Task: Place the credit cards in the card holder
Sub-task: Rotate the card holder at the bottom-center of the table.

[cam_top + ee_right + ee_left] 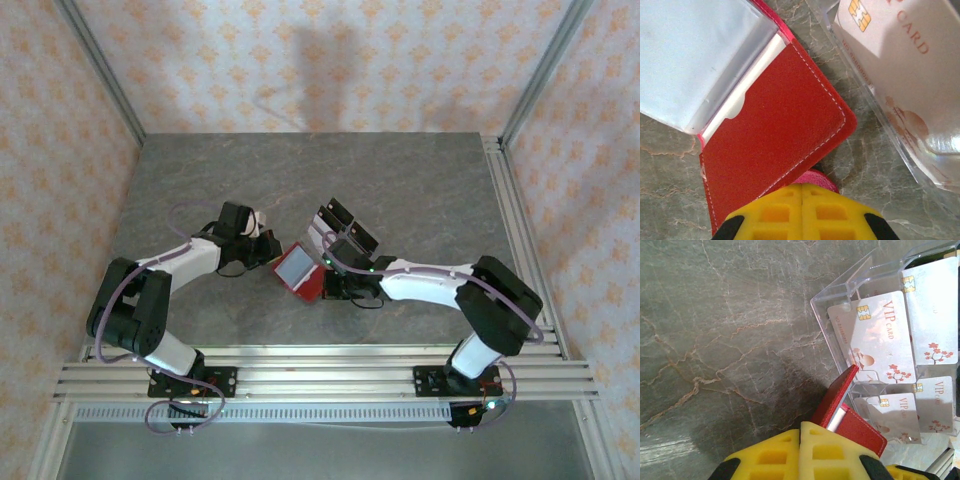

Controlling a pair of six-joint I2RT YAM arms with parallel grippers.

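From above, the card holder (300, 270) lies open on the desk (400, 180). The left tool (266, 247) is just left of it, the right tool (336, 283) is at its right edge, and the clear tray (342, 232) is just behind it.

On the left wrist, the left tool (800, 426) is pressed together with nothing between its fingers. The card holder (852, 425) lies just right of its tips with one flap raised. The credit cards (880, 335) stand in the tray beyond the holder.

On the right wrist, the right tool (802, 187) is pressed together, its tips against the card holder's (775, 150) red cover. A white card (732, 107) sits in the holder's pocket.
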